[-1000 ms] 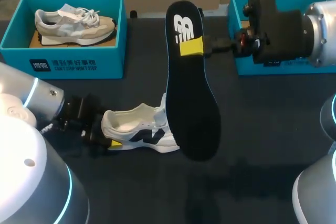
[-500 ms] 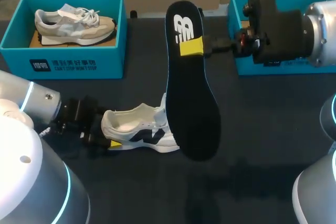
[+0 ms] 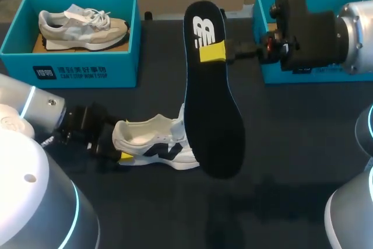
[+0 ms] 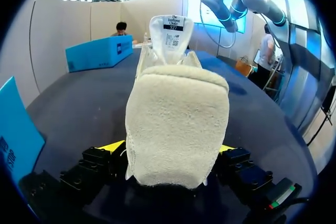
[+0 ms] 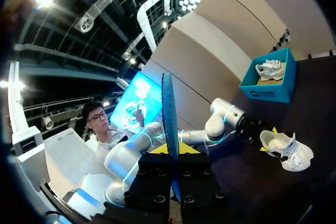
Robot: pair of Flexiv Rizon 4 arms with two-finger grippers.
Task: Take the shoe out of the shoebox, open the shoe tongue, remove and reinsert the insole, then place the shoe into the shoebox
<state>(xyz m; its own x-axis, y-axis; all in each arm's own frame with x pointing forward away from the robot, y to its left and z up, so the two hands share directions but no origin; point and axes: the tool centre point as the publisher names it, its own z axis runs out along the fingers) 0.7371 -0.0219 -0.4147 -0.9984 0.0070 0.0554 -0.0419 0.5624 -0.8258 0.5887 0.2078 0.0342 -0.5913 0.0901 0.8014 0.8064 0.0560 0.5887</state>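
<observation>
A white shoe (image 3: 154, 147) with dark side marks lies on the dark table, tongue lifted. My left gripper (image 3: 116, 144) sits at its heel. In the left wrist view the fuzzy heel (image 4: 176, 124) fills the space between the wide-open fingers of the left gripper (image 4: 170, 150). Above the shoe hangs a long black insole (image 3: 210, 109) with a white logo, my right gripper (image 3: 213, 52) shut on its upper part. From the right wrist the insole (image 5: 169, 114) appears edge-on, rising from the right gripper (image 5: 173, 150), with the shoe (image 5: 286, 150) far below.
A blue shoebox (image 3: 70, 71) at the back left holds a beige shoe (image 3: 81, 24). A second blue box (image 3: 274, 74) stands at the back right, mostly hidden behind my right arm. Dark tabletop stretches in front of the shoe.
My left arm's forearm has shifted slightly while its gripper stays at the heel. The right arm, the insole and the shoe are as before.
</observation>
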